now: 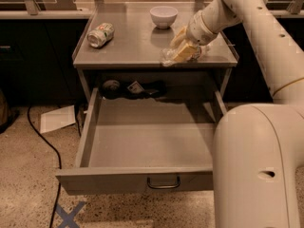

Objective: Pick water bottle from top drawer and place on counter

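One small clear water bottle (167, 57) is lying tilted near the front right corner of the bench (128, 51), just behind its front edge. It is sitting low enough that it appears to be touching the grey metal top, though that is hard to confirm. It is already out of the top drawer (88, 132), so the placing step looks nearly done.

The end effector (180, 47) is coming down on the bottle from the right. Its tan fingers (187, 52) are opening around the bottle's body, so the bottle is being released rather than held. This low, angled release is probably letting the crinkled plastic settle on the surface without dropping or rolling.

The pale robot arm (266, 37) is stretching in from the upper right, and the robot's bulky white base (259, 175) is filling the lower right of the view.

Further back on the bench, a white bowl (163, 16) is standing well apart from the bottle. A dented green-and-white soda can (100, 34) is lying on its side at the far left.

Below, the drawer is hanging fully open toward the viewer, its grey floor showing bare and its loop handle (163, 183) facing front. Some dark objects (133, 88) are sitting in shadow at the back, under the bench; what they are is unclear.
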Robot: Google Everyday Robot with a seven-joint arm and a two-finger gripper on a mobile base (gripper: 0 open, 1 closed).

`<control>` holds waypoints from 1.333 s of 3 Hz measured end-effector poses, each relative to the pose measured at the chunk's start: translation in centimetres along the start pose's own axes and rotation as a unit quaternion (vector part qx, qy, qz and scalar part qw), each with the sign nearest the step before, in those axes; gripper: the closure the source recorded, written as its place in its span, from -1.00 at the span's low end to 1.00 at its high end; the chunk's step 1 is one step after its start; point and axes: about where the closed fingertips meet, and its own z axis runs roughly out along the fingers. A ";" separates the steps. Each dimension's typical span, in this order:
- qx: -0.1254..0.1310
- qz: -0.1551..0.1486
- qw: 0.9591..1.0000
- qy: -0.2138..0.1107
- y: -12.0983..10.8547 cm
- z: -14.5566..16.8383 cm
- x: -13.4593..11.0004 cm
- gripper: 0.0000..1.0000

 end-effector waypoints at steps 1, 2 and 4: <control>0.000 0.000 1.000 0.000 -0.2 -0.4 -0.3 -0.10; -0.001 -0.012 1.000 -0.009 -0.9 0.4 -0.8 0.28; 0.003 -0.004 1.000 -0.016 -1.8 1.3 -0.6 1.00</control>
